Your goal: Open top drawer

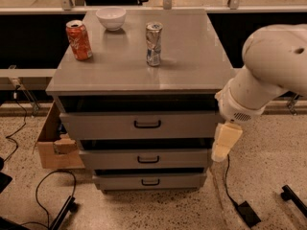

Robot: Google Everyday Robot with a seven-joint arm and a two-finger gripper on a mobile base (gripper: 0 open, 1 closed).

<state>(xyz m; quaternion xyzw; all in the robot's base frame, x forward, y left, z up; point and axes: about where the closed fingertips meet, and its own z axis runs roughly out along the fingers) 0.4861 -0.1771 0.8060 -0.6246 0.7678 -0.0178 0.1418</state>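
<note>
**Top drawer shut; gripper off the cabinet's right front corner**

Top drawer [105,126]: uppermost of three grey fronts in the cabinet, just under the worktop, with a dark gap above it. Front sits flush and closed. Its small black bar handle [147,124] is centred and nothing touches it.

Middle drawer [110,159] and bottom drawer [120,181]: below it, each narrower than the one above, and both closed.

Gripper [224,143]: cream-coloured, hanging point-down from the bulky white arm [268,66] that enters from the right. It sits level with the top and middle drawers at their right ends, well apart from the handle. Whether it touches the cabinet edge cannot be told from this angle, but it is spread open.

Worktop [192,66]: a dented silver can [153,44] stands upright near the centre, a red soda can [79,40] upright at the left, and a white bowl [111,18] at the back between them.

Floor: an open cardboard box [55,147] is against the cabinet's left side. A black cable [45,181] lies loose in front of the box.
</note>
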